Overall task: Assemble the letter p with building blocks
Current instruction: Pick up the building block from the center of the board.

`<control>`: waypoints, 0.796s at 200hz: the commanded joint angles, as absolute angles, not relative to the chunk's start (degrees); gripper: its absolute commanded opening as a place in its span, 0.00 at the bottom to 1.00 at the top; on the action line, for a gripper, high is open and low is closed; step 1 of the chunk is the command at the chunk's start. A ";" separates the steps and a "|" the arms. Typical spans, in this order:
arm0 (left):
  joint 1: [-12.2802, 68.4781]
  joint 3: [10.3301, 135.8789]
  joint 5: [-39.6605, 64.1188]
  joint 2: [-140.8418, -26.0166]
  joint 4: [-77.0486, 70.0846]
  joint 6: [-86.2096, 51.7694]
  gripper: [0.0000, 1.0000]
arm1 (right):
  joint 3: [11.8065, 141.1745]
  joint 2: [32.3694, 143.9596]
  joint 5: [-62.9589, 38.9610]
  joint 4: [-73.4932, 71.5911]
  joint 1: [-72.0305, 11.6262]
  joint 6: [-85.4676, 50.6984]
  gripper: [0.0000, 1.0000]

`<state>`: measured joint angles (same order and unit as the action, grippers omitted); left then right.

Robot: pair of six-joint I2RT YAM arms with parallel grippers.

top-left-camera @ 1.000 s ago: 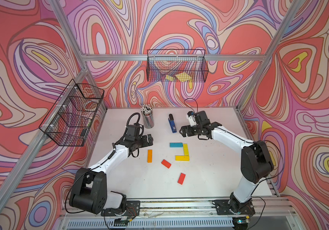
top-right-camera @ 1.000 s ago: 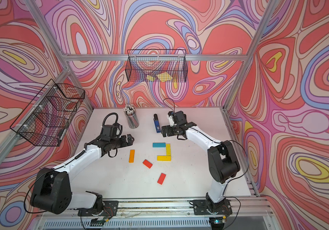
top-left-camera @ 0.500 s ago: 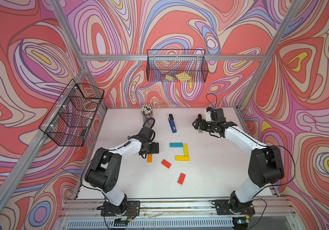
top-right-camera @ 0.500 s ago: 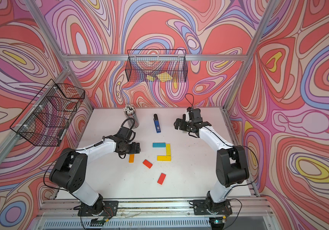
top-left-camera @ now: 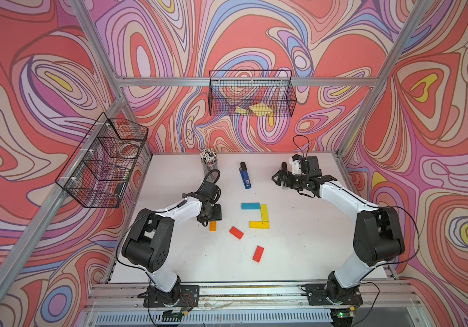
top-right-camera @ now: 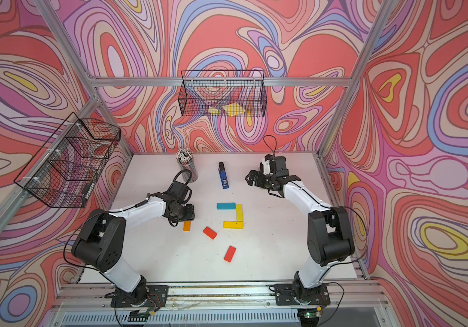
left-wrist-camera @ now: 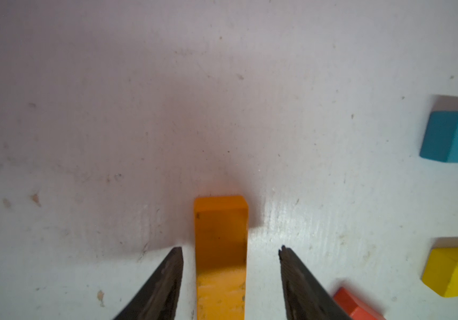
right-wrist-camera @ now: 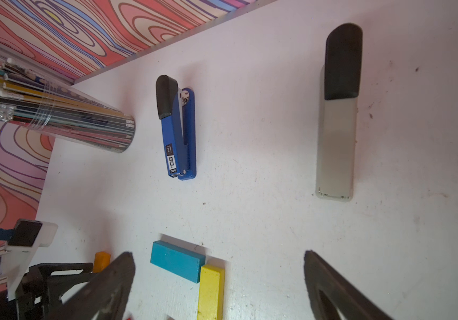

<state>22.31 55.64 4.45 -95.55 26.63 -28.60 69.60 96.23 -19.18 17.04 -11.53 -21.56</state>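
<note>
orange block (top-left-camera: pixel 212 226) half hidden under left gripper (left-wrist-camera: pixel 230 248) | jaws astride, not touching

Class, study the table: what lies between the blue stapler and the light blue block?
Nothing: only bare white table separates the blue stapler from the light blue block, clearest in the right wrist view.

Top views overhead, whole table (top-left-camera: pixel 298 254); wrist cams close, facing down

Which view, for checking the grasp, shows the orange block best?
Left wrist: the orange block lies close-up between the left gripper's jaws. Both top views show only its end beyond the gripper; right wrist, a corner.
</note>
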 commanded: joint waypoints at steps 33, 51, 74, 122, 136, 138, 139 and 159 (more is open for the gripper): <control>22.62 56.21 3.18 -97.98 29.44 -29.77 0.56 | 68.88 97.19 -21.92 14.96 -10.72 -22.15 0.98; 22.69 56.25 3.22 -98.52 29.41 -29.89 0.55 | 68.82 97.29 -22.39 14.85 -10.60 -22.30 0.98; 22.76 55.99 2.75 -98.35 29.44 -30.09 0.51 | 68.62 97.30 -22.94 14.59 -10.38 -22.49 0.98; 22.83 55.73 3.27 -98.55 29.36 -30.23 0.13 | 68.20 97.40 -23.64 13.98 -10.11 -22.92 0.98; 22.84 55.68 3.34 -98.19 29.36 -30.40 0.07 | 68.11 97.38 -23.42 14.05 -10.02 -22.78 0.98; 22.80 55.65 3.34 -98.16 29.31 -30.43 0.06 | 68.11 97.38 -23.39 14.04 -9.98 -22.83 0.98; 22.78 55.64 3.34 -98.12 29.33 -30.42 0.06 | 68.11 97.38 -23.34 14.05 -9.95 -22.84 0.98; 22.86 55.94 2.74 -96.86 29.38 -30.77 0.04 | 68.20 97.40 -22.94 14.39 -9.68 -22.94 0.98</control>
<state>22.57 55.88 3.57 -97.25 27.40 -29.65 68.97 96.44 -22.98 14.94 -10.39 -22.50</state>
